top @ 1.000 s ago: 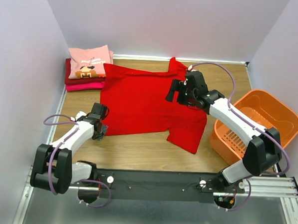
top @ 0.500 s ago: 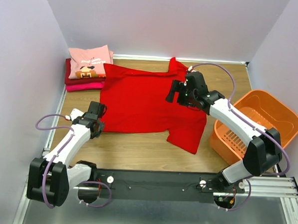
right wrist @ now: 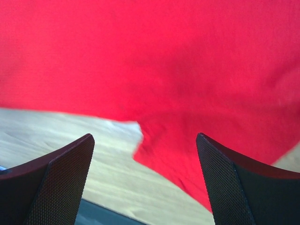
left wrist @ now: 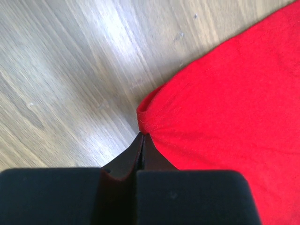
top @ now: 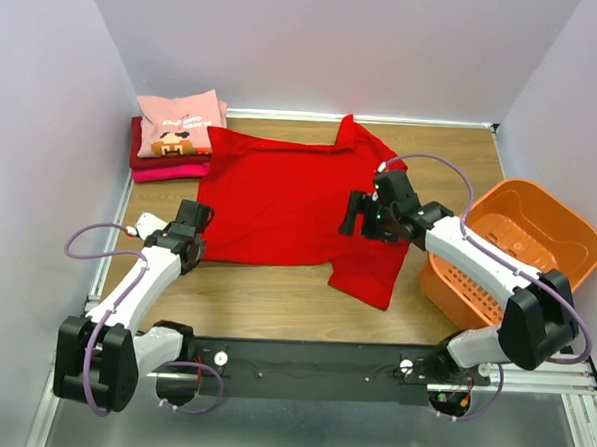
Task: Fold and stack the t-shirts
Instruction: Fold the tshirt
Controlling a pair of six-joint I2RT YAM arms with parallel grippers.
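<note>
1. The red t-shirt (top: 280, 198) is spread flat on the table (top: 274, 302). Its hem appears to lie toward the left and its sleeves toward the right. Its long axis is therefore judged to run across the table from left to right.
2. The left gripper (left wrist: 142, 139) is closed tight on the near-left corner of the cloth. A small pucker is gathered at the fingertips, and no gap is seen between the jaws.
3. The right gripper (right wrist: 144, 138) is held wide open above the right part of the shirt, and nothing is gripped by it. Below it, in the right wrist view, the notch can be made out where the near edge meets the near sleeve (top: 366, 277).
4. That notch lies just under the open right gripper and toward its near side, while the left arm is well apart from it at the other end of the same edge. The right arm is thus the nearer one. The coming move is judged to be a descent onto the near edge beside the sleeve, so that the long edge can be lifted at both ends and folded away toward the far side.
5. A stack of folded shirts (top: 172, 162) is placed in the far-left corner, just beside the far-left corner of the spread shirt, with a pink shirt (top: 179, 112) on top. An orange basket (top: 456, 282) stands at the right.
</note>
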